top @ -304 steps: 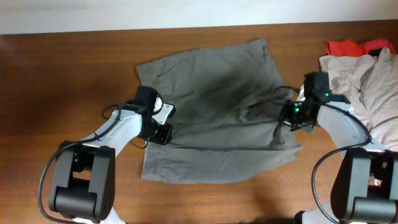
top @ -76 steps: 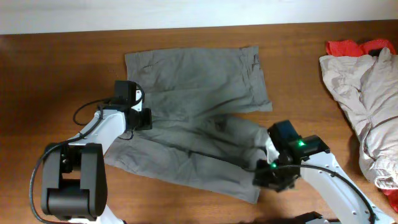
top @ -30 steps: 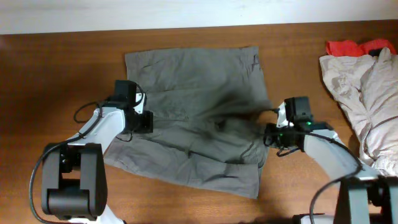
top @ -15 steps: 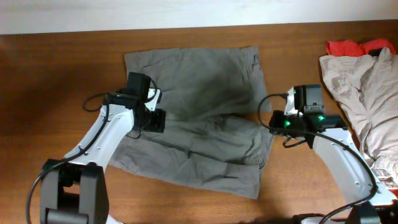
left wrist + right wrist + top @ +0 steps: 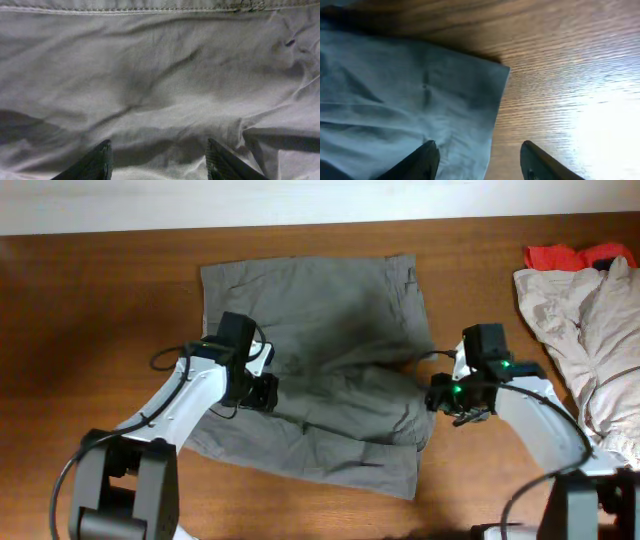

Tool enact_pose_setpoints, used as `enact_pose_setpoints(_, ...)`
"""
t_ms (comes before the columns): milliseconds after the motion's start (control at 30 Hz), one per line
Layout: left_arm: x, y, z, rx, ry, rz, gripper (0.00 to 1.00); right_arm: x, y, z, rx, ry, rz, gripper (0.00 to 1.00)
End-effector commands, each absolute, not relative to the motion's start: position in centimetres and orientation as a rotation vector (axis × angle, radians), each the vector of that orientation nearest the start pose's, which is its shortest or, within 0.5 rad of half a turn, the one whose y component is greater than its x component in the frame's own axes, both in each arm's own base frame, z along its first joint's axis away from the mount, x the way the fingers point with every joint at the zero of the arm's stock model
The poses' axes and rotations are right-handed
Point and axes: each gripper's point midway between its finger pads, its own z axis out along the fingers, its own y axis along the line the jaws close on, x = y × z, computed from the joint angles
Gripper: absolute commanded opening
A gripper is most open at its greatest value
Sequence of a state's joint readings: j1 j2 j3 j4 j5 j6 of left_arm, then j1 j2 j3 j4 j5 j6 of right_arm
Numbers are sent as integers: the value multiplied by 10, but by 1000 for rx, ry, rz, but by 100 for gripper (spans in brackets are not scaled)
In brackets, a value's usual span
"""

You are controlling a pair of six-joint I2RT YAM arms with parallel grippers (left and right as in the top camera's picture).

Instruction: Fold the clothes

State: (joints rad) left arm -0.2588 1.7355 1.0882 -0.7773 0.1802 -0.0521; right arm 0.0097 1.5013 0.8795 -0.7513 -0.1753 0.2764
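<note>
From above, the shorts (image 5: 320, 330) lie in the middle of the table (image 5: 100, 330). They form a roughly square patch. The right gripper (image 5: 440, 395), nearly closed at the right edge a second ago, has let go, so this fold seems laid down. The left gripper (image 5: 262, 390) has moved inward over the cloth. The left wrist view shows its fingers wide apart, with only cloth beneath. In the right wrist view the fingers stand wide over the shorts' corner, holding nothing.
</note>
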Motion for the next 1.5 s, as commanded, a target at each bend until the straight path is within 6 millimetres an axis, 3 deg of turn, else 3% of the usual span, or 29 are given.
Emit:
enact_pose_setpoints(0, 304, -117, 26, 264, 3034, -343, 59, 279, 35, 25, 377, 2991, 317, 54)
enact_pose_setpoints(100, 304, -117, 25, 239, 3040, -344, 58, 280, 39, 12, 383, 3020, 353, 50)
enact_pose_setpoints(233, 305, -117, 22, 231, 3032, -345, 46, 283, 51, 5, 379, 3023, 459, 37)
enact_pose_setpoints(300, 307, -118, 18, 231, 3023, -348, 43, 285, 55, 6, 374, 3014, 500, 27)
enact_pose_setpoints(500, 309, -120, 1, 210, 3032, -364, 17, 286, 55, 12, 370, 2998, 508, 14)
enact_pose_setpoints(600, 306, -121, -6, 208, 3053, -371, 10, 288, 53, 20, 372, 2974, 506, 11)
enact_pose_setpoints(800, 306, -120, -8, 208, 3057, -365, 9, 307, 11, 43, 496, 2857, 394, 7)
enact_pose_setpoints(933, 309, -121, -8, 209, 3047, -366, 8, 320, -12, 51, 598, 2761, 466, 5)
enact_pose_setpoints(1067, 311, -122, -7, 210, 3036, -368, 8, 336, -2, 62, 547, 2679, 599, 4)
enact_pose_setpoints(1300, 311, -121, -8, 210, 3036, -366, 8, 343, 20, 76, 497, 2619, 797, 4)
enact_pose_setpoints(1467, 312, -119, -8, 209, 3036, -344, 9, 332, 28, 77, 673, 2641, 909, 4)
